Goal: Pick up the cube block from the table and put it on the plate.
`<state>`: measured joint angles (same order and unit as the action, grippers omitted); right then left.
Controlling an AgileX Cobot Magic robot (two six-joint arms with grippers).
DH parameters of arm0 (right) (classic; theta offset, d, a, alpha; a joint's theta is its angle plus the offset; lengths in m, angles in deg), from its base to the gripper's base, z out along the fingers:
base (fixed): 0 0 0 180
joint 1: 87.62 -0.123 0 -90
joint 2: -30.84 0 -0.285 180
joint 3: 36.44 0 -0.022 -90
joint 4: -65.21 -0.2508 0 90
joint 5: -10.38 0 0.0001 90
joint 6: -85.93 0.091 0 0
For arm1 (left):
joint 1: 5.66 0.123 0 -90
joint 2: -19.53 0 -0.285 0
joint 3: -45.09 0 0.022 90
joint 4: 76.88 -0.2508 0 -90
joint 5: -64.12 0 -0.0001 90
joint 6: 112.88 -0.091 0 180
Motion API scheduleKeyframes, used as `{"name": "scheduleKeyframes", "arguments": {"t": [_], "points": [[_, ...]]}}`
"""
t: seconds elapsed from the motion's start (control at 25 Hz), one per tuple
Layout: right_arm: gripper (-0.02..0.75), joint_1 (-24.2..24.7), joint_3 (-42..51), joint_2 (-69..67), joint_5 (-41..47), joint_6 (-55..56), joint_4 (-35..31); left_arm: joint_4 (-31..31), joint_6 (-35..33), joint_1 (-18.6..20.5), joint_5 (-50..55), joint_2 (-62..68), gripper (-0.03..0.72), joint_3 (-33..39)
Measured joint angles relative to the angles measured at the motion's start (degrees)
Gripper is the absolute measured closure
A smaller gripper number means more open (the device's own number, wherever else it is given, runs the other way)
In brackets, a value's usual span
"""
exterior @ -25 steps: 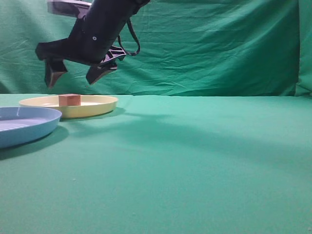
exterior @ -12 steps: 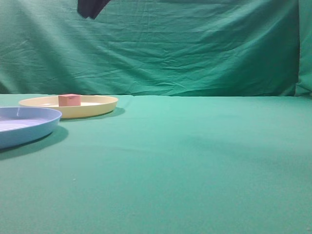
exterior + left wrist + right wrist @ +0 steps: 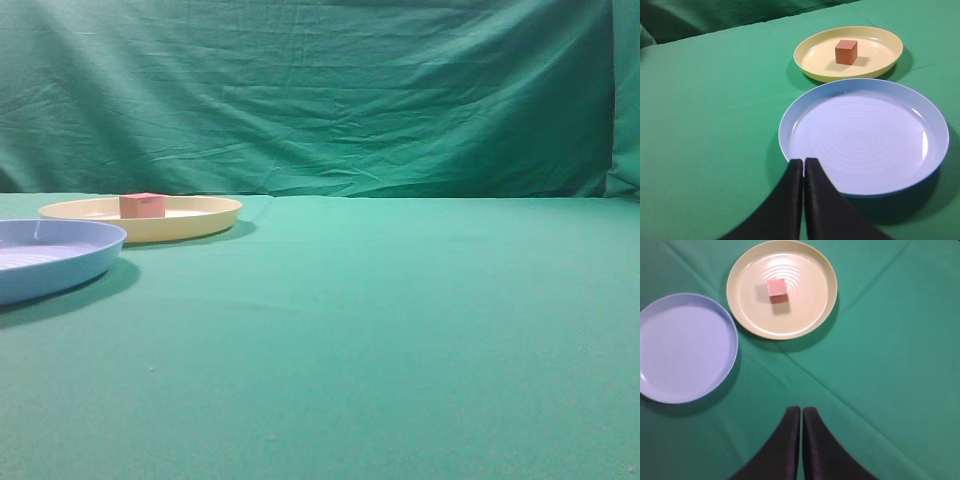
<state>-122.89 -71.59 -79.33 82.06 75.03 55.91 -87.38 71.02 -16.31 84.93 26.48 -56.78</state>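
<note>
Both end effectors, left [image 3: 803,167] and right [image 3: 801,415], we note pressed together, empty, bottom centre of their frames. Cube block [image 3: 776,288] rests inside the cream plate [image 3: 817,305], beside the blue plate [image 3: 685,347] on the surface [image 3: 400,320].

cube block [image 3: 142,205] on plate [image 3: 205,218]; second plate [image 3: 60,262] beside it

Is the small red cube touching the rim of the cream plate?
Apart. The right wrist view shows the small red cube near the round cream plate's centre, bare plate all around it.
</note>
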Motion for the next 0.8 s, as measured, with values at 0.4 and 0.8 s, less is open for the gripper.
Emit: {"name": "scheduleKeyframes", "arguments": {"t": [0.4,0.8], "points": [[0.738,0.00,35.51,26.19,-18.80,-5.23,-9.80,0.00,0.00,0.00,0.00,0.00,0.688,0.00],[0.738,0.00,52.90,46.60,-25.63,-3.72,-7.90,0.00,0.00,0.00,0.00,0.00,0.688,0.00]]}}
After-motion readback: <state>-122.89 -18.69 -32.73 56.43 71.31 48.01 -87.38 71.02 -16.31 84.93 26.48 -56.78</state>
